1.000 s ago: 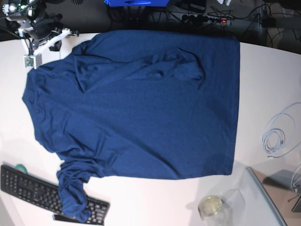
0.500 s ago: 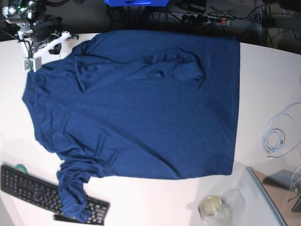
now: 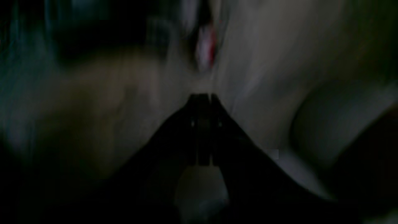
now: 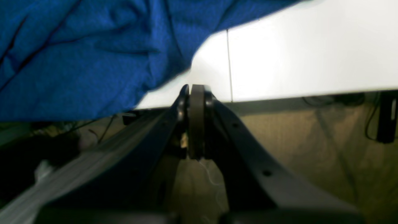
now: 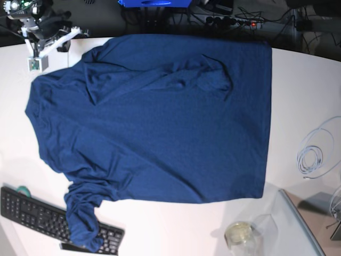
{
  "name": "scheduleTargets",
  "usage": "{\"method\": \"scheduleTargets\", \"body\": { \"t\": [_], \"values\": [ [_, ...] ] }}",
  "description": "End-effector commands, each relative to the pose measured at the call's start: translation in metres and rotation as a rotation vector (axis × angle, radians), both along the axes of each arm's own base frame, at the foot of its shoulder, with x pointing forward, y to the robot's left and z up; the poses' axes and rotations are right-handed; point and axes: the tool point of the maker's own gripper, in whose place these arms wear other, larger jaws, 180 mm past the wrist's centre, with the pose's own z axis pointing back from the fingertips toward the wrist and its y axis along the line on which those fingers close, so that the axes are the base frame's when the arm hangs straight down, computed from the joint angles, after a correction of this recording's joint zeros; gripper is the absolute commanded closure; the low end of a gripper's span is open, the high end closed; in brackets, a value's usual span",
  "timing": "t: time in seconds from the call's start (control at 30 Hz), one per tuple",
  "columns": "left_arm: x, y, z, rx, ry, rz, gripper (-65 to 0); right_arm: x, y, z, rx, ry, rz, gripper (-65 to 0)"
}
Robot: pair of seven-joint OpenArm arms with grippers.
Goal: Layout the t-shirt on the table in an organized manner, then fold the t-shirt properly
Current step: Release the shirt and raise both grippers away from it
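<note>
The dark navy t-shirt (image 5: 160, 122) lies spread over the white table (image 5: 303, 85) in the base view. One sleeve (image 5: 205, 74) is folded back onto the body, and the other sleeve (image 5: 82, 224) is bunched over the keyboard. My right gripper (image 4: 196, 90) is shut on nothing and hovers just inside the table's edge, with the t-shirt (image 4: 77, 53) up and to its left. In the base view the right arm (image 5: 50, 40) sits at the far left corner, just clear of the cloth. My left gripper (image 3: 203, 96) is shut in a dark, blurred view, and that arm is outside the base view.
A black keyboard (image 5: 32, 210) lies at the front left. A coiled white cable (image 5: 314, 154) rests at the right, with a glass jar (image 5: 240, 234) and a grey glass-edged stand (image 5: 309, 218) at the front right. A power strip (image 5: 234, 22) and cables run behind the table.
The right arm has hardly moved at the far left corner, near the shirt's shoulder. The shirt has stayed in place.
</note>
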Motion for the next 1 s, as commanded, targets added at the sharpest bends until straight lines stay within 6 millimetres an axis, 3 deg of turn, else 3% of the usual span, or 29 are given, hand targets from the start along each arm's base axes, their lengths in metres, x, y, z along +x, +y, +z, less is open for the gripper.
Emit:
{"method": "scheduleTargets", "body": {
  "t": [0.0,0.13,0.23,0.33,0.4,0.47,0.53,0.77,0.87,0.97],
  "values": [
    [0.015,-0.003,-0.001,-0.005,-0.026,-0.002,0.0,-0.002,-0.002,0.005,-0.008,-0.015,0.002,0.0],
    [0.111,-0.060,0.006,-0.094,-0.175,0.001,0.0,-0.015,-0.005,0.002,-0.018,0.017,0.013,0.0],
    [0.164,-0.083,0.016,-0.130,-0.257,-0.003,0.0,-0.017,-0.006,0.002,-0.025,0.027,0.040,0.0],
    [0.187,-0.083,0.021,-0.131,-0.295,-0.004,0.0,-0.023,0.004,0.000,-0.013,0.047,0.100,0.0],
    [0.187,-0.079,0.020,-0.124,-0.293,-0.002,0.0,-0.026,0.020,-0.002,0.011,0.056,0.164,0.0],
    [0.177,-0.061,0.015,-0.096,-0.277,0.001,0.0,-0.028,0.030,-0.004,0.028,0.065,0.208,0.0],
    [0.150,-0.045,0.008,-0.071,-0.235,0.003,0.0,-0.031,0.037,-0.005,0.041,0.070,0.221,0.0],
    [0.026,0.016,-0.002,0.023,-0.042,0.003,0.0,-0.029,0.041,-0.005,0.049,0.065,0.228,0.0],
    [-0.021,0.026,0.001,0.038,0.030,0.000,0.0,-0.031,0.039,-0.005,0.046,0.072,0.223,0.0],
    [-0.046,0.028,0.005,0.041,0.069,-0.003,0.0,-0.028,0.041,-0.004,0.049,0.059,0.227,0.0]
  ]
}}
